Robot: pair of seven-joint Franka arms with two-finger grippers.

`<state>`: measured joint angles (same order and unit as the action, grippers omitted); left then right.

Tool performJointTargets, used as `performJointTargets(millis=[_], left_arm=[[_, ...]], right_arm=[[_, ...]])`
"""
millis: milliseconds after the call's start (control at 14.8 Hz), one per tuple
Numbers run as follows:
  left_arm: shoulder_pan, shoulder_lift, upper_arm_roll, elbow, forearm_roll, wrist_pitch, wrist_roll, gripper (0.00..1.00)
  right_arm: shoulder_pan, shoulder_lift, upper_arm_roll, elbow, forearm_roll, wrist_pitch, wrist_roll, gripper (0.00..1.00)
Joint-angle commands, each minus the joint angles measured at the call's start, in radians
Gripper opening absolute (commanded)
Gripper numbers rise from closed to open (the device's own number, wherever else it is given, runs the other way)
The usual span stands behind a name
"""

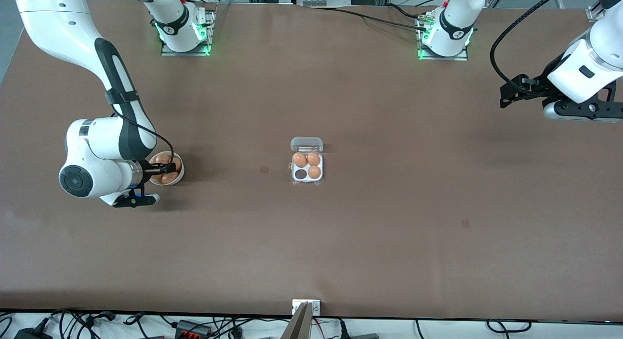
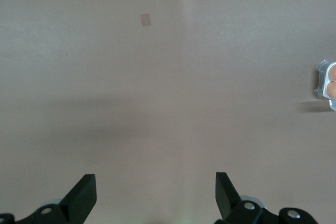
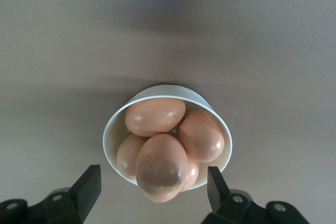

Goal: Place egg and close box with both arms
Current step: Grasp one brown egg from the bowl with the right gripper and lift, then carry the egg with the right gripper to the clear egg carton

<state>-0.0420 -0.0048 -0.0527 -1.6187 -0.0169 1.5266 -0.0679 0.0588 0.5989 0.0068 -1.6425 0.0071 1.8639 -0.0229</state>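
Egg box (image 1: 307,167) at the middle of the brown table (image 1: 389,241), well apart from both grippers. Its clear lid (image 1: 306,144) is swung open and lies flat on the table, on the side of the box toward the edge where the arm bases stand; box and lid together form a strip whose long axis runs from that edge toward the front camera's edge. The white tray holds three brown eggs (image 1: 307,163); the fourth cell (image 1: 301,174), at the tray's corner nearer the front camera and toward the right arm's end, shows dark and unfilled.

White bowl (image 1: 167,168) near the right arm's end of the table, about level with the box. The right gripper (image 1: 163,169) hangs directly over the bowl with its fingers spread, holding nothing. The right wrist view shows what the front view largely hides beneath the gripper: the bowl (image 3: 167,139) is heaped with brown eggs (image 3: 161,167), at least four, the top one between the two spread fingers (image 3: 84,188).

The left gripper (image 1: 508,93) waits in the air over the left arm's end of the table, its fingers spread and unloaded. The left wrist view shows mostly bare table, with one corner of the box (image 2: 326,85) and two of its eggs at the picture's margin, and a small square mark (image 2: 145,20) on the tabletop.
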Motion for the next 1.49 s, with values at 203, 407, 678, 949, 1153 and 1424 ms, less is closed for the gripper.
performJointTargets(millis=[203,407,678,949,1153,1424], left_arm=[[-0.01,0.012,0.004,0.031,0.018,-0.02,-0.003,1.0],[-0.01,0.012,0.004,0.031,0.018,-0.022,-0.003,1.0],[-0.007,0.012,0.004,0.031,0.018,-0.022,-0.003,1.0],[-0.007,0.012,0.005,0.031,0.018,-0.023,-0.003,1.0],[-0.009,0.012,0.004,0.031,0.018,-0.023,-0.003,1.0],[-0.009,0.012,0.005,0.031,0.018,-0.023,-0.004,1.0]], right_arm=[[0.0,0.015,-0.007,-0.011,0.01,0.004,-0.022,0.86],[0.001,0.016,-0.007,-0.008,0.01,-0.006,-0.022,0.5],[0.01,0.012,-0.005,0.03,0.013,-0.006,-0.011,0.04],[0.01,-0.013,-0.002,0.143,0.027,-0.08,-0.017,0.0],[0.093,-0.008,0.018,0.22,0.034,-0.092,-0.002,0.0],[0.26,0.007,0.016,0.225,0.065,0.018,0.165,0.0]])
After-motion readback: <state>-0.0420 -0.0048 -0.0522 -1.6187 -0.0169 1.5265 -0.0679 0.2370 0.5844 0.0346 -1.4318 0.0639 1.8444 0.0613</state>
